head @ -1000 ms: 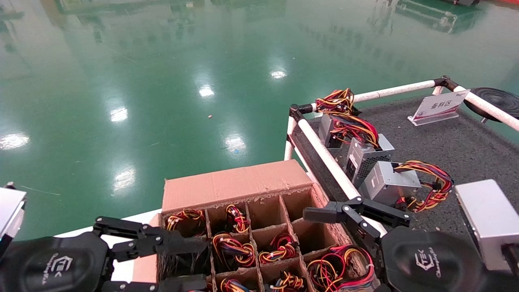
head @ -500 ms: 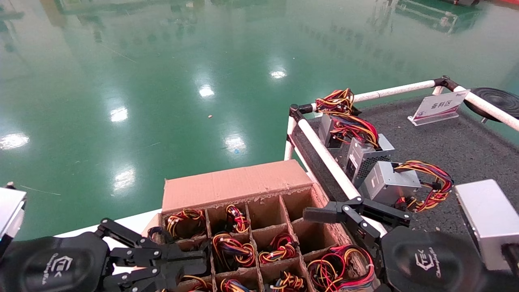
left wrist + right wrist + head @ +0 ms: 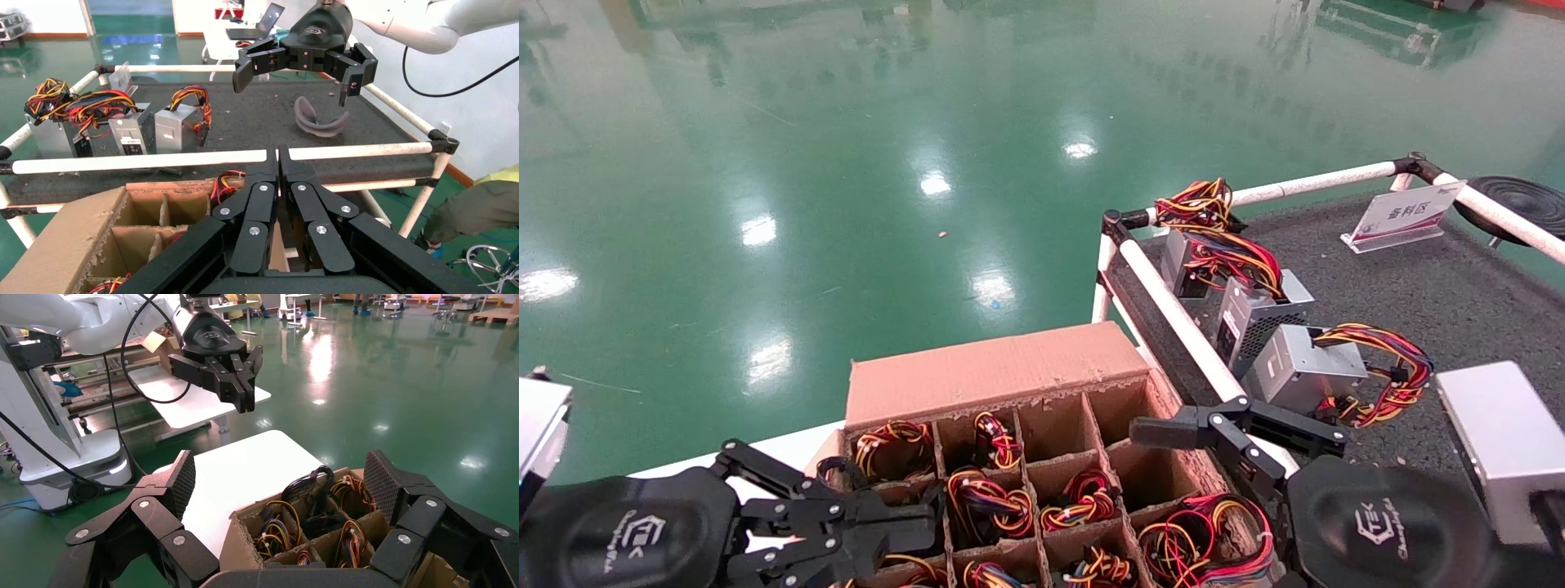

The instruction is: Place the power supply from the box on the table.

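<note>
**Left claw closed over the carton's near-left corner, right claw waiting open**

Glossy green floor (image 3: 846, 163) stretches behind the work. On the robot's right stands the dark felt surface (image 3: 1459, 286), rimmed by white pipe rails (image 3: 1173, 314).

Beneath both claws sits the cardboard box (image 3: 993, 371), its grid dividers keeping each unit upright in a cell of its own, so only bundles of red, yellow and black wires show at the top. The far-right cells, just ahead of the right claw, look empty.

The left claw (image 3: 903, 535) hangs over the box's near-left corner with its fingers pressed together; the left wrist view shows them tip to tip with nothing between (image 3: 278, 165). I cannot tell whether anything hangs lower down. Just ahead of it, wires (image 3: 891, 437) fill the far-left cell, and those in the cell beside it (image 3: 985, 502) lie close to the fingertips. My reading is that no power supply has been lifted yet, and a loose wire bundle would make a poor handhold.

The right claw (image 3: 1214, 441) is poised over the box's right edge, next to the rail, its fingers spread wide (image 3: 278, 484), probably kept clear for a handover or its own pick.

Beyond it, three power supplies already lie on the felt along the rail, the nearest (image 3: 1303, 367) with its wires trailing to the right. A white label stand (image 3: 1401, 214) sits further back.
</note>
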You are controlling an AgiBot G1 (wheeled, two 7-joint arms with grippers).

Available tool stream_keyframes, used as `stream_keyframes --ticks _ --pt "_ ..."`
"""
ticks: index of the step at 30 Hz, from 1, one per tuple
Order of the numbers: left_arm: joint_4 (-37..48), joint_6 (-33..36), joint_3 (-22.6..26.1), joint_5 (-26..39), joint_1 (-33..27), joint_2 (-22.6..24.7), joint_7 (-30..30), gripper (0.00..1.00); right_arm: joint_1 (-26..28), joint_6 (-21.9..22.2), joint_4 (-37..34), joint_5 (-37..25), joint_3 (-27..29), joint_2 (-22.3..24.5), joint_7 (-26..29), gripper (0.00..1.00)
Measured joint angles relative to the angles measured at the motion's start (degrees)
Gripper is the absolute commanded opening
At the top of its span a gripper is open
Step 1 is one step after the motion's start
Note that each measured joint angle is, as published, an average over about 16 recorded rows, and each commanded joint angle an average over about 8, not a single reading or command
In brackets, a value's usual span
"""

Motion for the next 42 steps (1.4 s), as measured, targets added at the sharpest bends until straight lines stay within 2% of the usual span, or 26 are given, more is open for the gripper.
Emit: stream_keyframes --ticks 11,20,30,40,42 --pt "0.0 0.0 0.0 0.0 0.0 0.0 0.0 1.0 -0.4 2.3 -0.8 -4.6 -2.1 -1.1 0.3 1.0" --pt "0.0 0.0 0.0 0.0 0.0 0.0 0.0 1.0 -0.7 6.7 -3.4 -11.7 -4.9 -2.0 1.4 1.0" --pt "0.0 0.0 0.0 0.0 0.0 0.0 0.0 1.0 -0.9 11.7 -7.5 -19.2 -6.8 -0.9 1.5 1.0" --pt "0.0 0.0 0.1 0.0 0.0 0.0 0.0 1.0 -0.8 13.8 -11.8 -22.3 -6.9 0.3 0.1 1.0" --pt "0.0 0.0 0.1 0.0 0.0 0.0 0.0 1.0 -0.8 13.9 -12.5 -22.5 -6.9 0.3 -0.2 0.97"
